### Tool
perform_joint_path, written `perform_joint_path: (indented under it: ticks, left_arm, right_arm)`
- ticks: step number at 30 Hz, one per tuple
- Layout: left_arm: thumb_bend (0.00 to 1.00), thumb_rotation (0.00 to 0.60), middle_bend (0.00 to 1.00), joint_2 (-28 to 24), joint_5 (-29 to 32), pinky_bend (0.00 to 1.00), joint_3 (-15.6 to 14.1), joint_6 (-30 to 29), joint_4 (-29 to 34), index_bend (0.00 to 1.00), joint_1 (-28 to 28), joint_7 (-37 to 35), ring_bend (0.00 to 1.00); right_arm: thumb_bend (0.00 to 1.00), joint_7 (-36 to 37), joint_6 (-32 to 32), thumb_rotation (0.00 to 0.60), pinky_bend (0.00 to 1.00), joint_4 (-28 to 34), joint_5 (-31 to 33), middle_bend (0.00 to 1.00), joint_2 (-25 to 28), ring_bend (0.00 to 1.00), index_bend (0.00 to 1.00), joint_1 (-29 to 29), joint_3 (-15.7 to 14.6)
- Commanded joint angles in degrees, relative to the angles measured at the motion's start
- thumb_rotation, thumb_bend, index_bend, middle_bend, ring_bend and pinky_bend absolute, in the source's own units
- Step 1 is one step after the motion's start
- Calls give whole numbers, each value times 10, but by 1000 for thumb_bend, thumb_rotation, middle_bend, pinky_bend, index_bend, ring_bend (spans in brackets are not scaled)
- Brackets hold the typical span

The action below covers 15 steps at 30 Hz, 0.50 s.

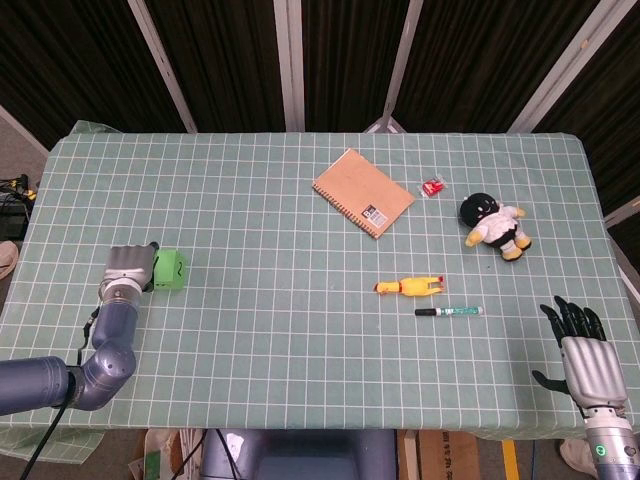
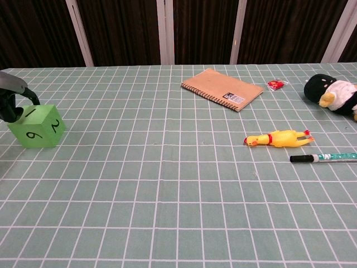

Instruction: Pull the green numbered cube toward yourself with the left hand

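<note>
The green numbered cube [image 1: 168, 270] [image 2: 38, 126] sits near the table's left edge, showing 1, 6 and 2 in the chest view. My left hand [image 1: 130, 268] [image 2: 12, 101] is just left of it. Its dark fingers are curled and hook over the cube's far left top edge, touching it. Most of that hand is cut off by the chest view's left border. My right hand [image 1: 585, 350] hovers off the near right corner of the table, fingers spread and holding nothing; the chest view does not show it.
A brown spiral notebook [image 1: 362, 192] lies at the back centre, with a small red item [image 1: 433, 186] to its right. A plush penguin [image 1: 494, 224] sits further right. A yellow rubber chicken [image 1: 408, 286] and a marker pen [image 1: 448, 311] lie right of centre.
</note>
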<state>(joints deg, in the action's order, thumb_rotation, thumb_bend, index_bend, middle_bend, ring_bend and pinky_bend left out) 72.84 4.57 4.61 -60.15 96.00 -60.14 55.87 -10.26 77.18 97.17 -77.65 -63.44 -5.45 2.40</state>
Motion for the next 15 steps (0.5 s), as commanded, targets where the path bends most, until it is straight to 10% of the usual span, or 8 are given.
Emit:
perform_joint_path:
  ticks: [1, 15]
  left_arm:
    - [923, 600, 853, -7, -3, 837, -6, 10, -1, 157, 6, 1, 804]
    - [923, 600, 853, -41, -57, 837, -39, 37, 22, 157, 38, -21, 804]
  right_arm:
    - [154, -2, 0, 600, 49, 0, 0, 12, -1, 24, 138, 0, 0]
    - [153, -8, -1, 600, 49, 1, 2, 12, -4, 24, 138, -1, 0]
